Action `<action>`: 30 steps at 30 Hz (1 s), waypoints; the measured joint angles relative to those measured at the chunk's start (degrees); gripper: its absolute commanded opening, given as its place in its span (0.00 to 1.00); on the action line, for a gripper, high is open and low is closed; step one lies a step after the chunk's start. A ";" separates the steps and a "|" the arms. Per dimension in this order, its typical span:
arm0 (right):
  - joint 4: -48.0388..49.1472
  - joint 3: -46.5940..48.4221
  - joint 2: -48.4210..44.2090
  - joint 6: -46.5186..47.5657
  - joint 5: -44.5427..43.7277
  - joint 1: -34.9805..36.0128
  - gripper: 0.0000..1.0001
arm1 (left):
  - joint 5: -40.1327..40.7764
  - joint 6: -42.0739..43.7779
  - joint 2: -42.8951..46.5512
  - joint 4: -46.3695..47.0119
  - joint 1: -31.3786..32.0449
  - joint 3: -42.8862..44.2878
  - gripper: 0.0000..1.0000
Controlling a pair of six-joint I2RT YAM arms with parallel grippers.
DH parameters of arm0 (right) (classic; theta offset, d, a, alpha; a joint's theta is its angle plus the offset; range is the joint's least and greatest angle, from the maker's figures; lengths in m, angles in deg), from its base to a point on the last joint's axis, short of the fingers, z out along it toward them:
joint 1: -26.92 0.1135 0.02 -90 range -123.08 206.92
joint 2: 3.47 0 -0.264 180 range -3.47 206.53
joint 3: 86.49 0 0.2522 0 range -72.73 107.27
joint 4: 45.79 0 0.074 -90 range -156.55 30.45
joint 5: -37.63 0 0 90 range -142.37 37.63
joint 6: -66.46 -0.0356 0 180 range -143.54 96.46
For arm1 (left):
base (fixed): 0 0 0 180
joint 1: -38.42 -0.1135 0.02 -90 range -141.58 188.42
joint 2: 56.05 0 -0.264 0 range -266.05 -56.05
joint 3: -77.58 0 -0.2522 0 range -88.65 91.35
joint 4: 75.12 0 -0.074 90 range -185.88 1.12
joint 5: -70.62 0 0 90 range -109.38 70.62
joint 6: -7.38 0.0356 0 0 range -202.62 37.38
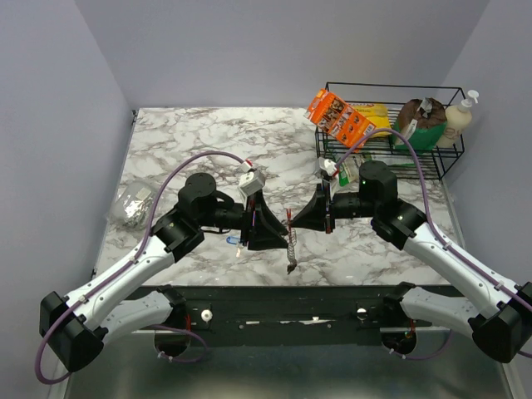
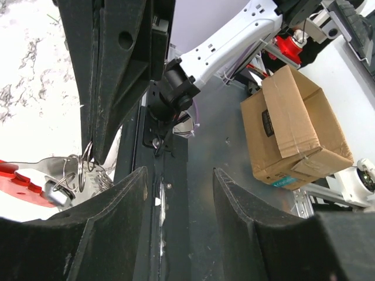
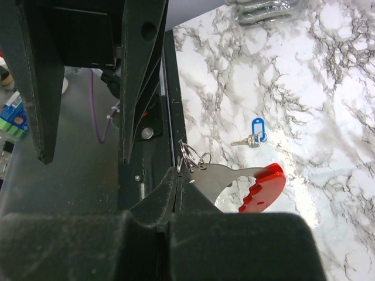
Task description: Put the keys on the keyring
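Pinching the keyring (image 3: 220, 174) at its split rings, the R end effector (image 3: 177, 175) had its fingers pressed tight together, w/ the metal plate sticking out sideways. The red plastic end (image 3: 265, 186) pointed away from the fingers. In top view a thin chain-like strip (image 1: 291, 252) ran from the ring toward the near edge of the counter (image 1: 208, 141); couldn't tell if it touched the surface. The L end effector (image 2: 179, 187) faced the R one tip to tip, fingers spread w/ nothing btwn them, just beside the rings but not on them. The blue-head key (image 3: 256, 127) lay flat on the counter by the L wrist, apart from the keyring. A foil lump (image 1: 131, 206) sat near the L edge.
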 measured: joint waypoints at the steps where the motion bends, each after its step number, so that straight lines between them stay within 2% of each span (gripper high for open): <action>1: 0.15 0.00 0.00 -0.11 0.00 0.00 0.00 | 0.39 0.02 0.00 -0.11 0.17 -0.11 0.57; 19: 1.01 0.00 -1.55 -0.57 0.81 -0.02 0.00 | 11.78 3.52 -1.01 -2.12 0.22 -1.11 0.58; 30: 1.97 0.00 -1.49 -0.98 2.95 -0.02 0.00 | 11.89 2.54 -0.81 2.45 0.17 -1.42 0.54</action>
